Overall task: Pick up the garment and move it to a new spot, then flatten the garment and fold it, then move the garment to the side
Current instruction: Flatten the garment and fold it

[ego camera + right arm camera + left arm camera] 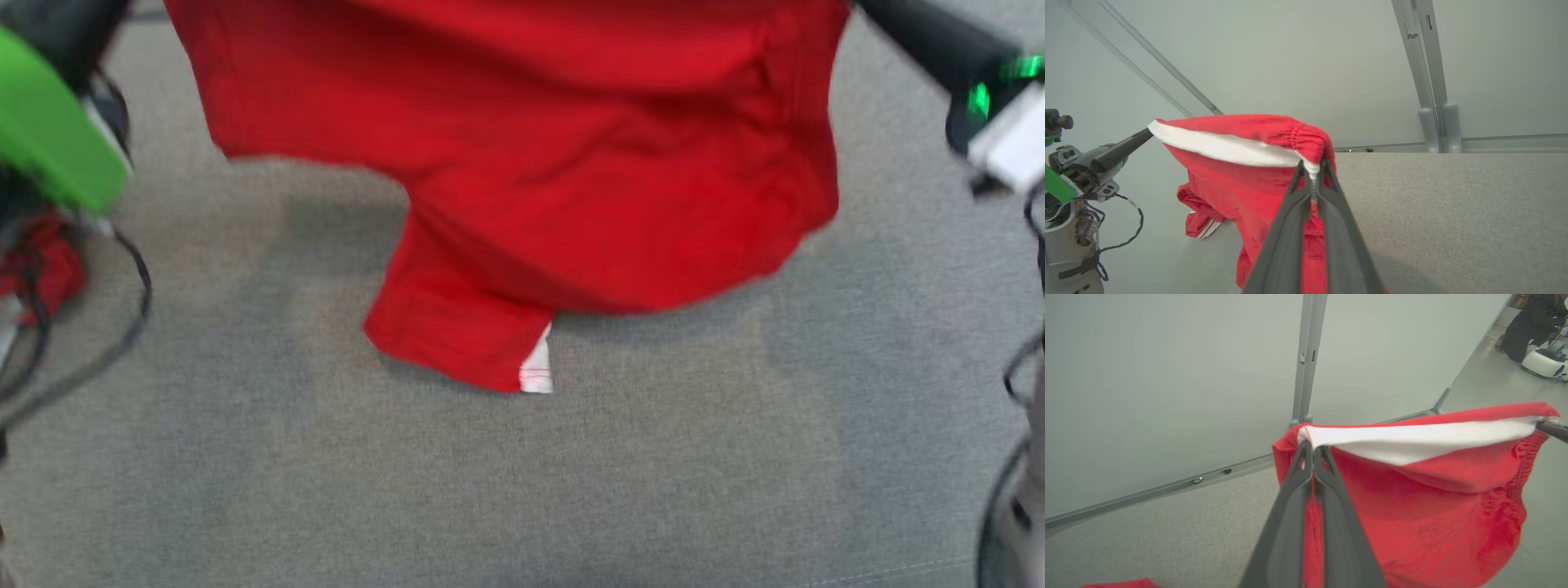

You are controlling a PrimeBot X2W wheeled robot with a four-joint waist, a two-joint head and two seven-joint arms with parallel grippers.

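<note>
The garment (563, 155) is red with a white waistband and a white-striped hem, and it hangs in the air above the grey table, one leg end drooping toward the surface. My left gripper (1312, 448) is shut on one end of the white waistband of the garment (1412, 498). My right gripper (1312, 165) is shut on the other end, where the gathered red edge of the garment (1241, 183) bunches up. The waistband is stretched fairly taut between the two grippers. In the right wrist view the left arm's fingers (1122, 148) reach the band's far end.
The grey fabric-covered table (522, 490) spreads under the garment. Pale partition walls with a grey post (1306, 355) stand behind it. A second red cloth (41, 261) lies at the left edge by dangling cables. A person (1535, 322) crouches far off beside a white machine.
</note>
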